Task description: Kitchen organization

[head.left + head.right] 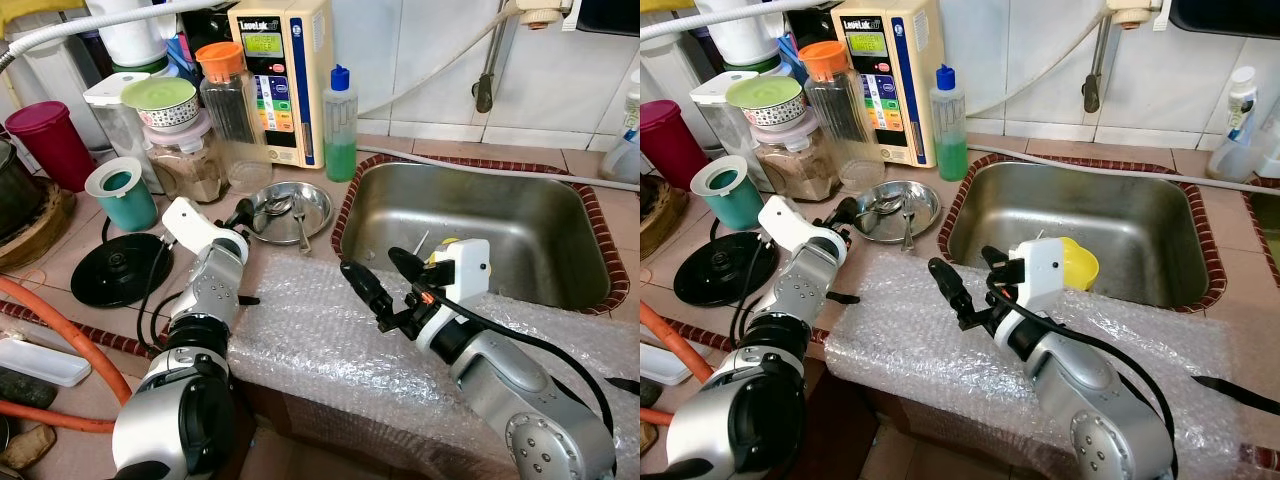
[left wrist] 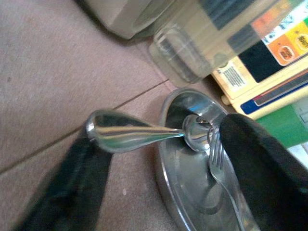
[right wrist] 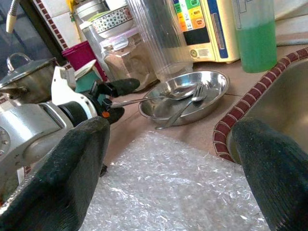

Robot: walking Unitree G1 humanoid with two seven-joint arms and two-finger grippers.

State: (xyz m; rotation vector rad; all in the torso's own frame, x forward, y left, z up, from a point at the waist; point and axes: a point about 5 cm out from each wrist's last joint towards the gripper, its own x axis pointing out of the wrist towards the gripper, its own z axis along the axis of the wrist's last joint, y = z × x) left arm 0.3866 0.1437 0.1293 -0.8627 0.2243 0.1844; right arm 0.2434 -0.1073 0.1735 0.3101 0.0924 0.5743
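— Where the left gripper (image 1: 243,214) reaches the counter (image 1: 70,250), what has it got?
— Its fingers are open around the handle end of a spoon (image 2: 144,132). The spoon's bowl lies inside the steel dish (image 1: 322,205), and the handle sticks out over the dish's rim toward the gripper.
— Anything else in the dish?
— A fork (image 2: 224,178), lying beside the spoon's bowl.
— And further right?
— The right gripper (image 1: 382,280) hovers over the bubble wrap (image 1: 320,340) at the counter's front edge, fingers spread apart, holding nothing. It is well apart from the dish. The sink (image 1: 570,235) sits just beyond it.
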